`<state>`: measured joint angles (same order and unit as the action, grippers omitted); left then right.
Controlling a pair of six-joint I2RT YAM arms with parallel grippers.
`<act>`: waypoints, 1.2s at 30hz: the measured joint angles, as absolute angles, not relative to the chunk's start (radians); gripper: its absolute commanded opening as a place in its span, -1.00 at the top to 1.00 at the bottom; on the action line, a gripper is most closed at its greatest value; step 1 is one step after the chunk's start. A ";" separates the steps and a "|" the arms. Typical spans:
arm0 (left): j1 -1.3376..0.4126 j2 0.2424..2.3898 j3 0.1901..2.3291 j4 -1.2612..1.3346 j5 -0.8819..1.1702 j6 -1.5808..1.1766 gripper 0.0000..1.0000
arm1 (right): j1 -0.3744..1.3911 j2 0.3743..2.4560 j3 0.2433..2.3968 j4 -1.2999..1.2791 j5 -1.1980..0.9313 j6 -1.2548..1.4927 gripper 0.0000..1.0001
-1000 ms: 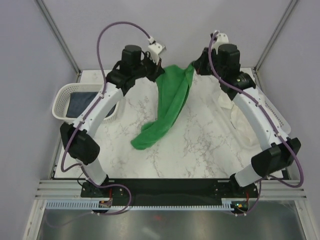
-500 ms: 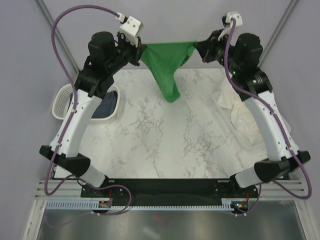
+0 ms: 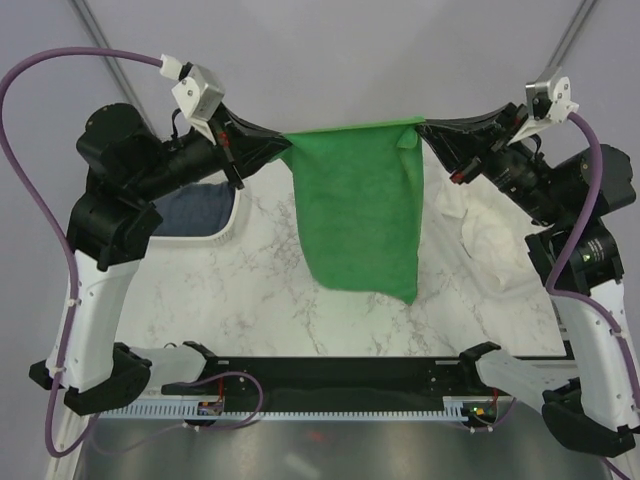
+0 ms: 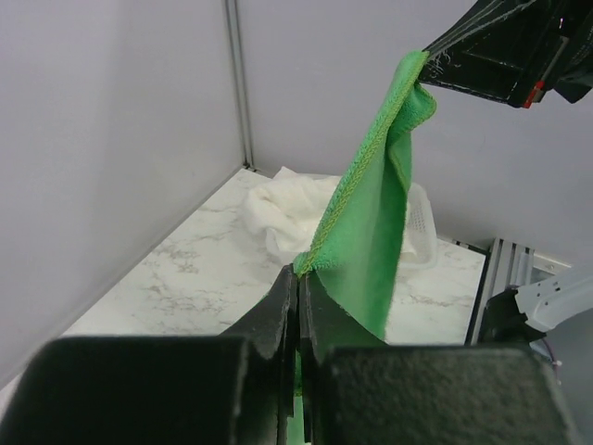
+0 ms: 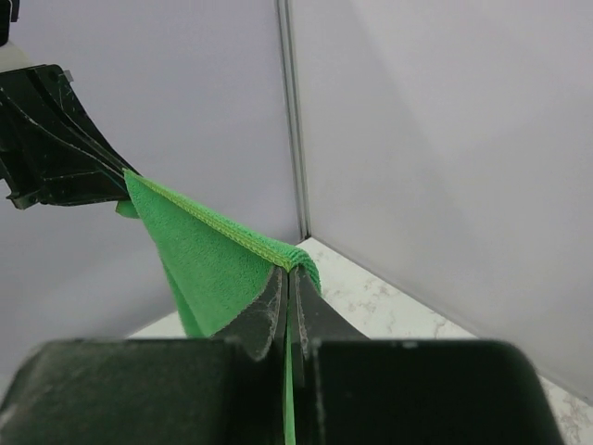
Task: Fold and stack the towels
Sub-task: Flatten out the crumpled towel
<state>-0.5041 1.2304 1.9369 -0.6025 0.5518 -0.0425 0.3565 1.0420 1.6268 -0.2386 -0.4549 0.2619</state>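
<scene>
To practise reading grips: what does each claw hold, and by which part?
Both hold the green towel: the left claw pinches one top corner, the right claw the other, so it hangs spread between them.

green towel (image 3: 358, 215) lifted, stretched flat, airborne

The right gripper (image 5: 285, 278) has its two black fingers pressed together on a hemmed corner of the green towel (image 5: 208, 264). The hem runs taut up and left to the left gripper (image 5: 113, 183), which pinches the other corner. The cloth hangs below the hem. Behind are grey walls (image 5: 445, 139), a metal post (image 5: 291, 120) and a marble table (image 5: 417, 315).
</scene>
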 measured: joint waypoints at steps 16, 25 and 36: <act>-0.423 1.729 2.019 -0.792 0.191 0.026 0.95 | 0.321 1.447 1.473 -0.138 -0.263 0.197 1.00; -0.365 2.167 2.264 -0.751 0.168 0.100 0.95 | 0.261 1.895 1.605 -0.063 -0.300 0.173 1.00; -0.302 2.361 2.334 -0.598 0.192 0.126 0.96 | 0.226 2.208 1.880 -0.033 -0.319 0.018 1.00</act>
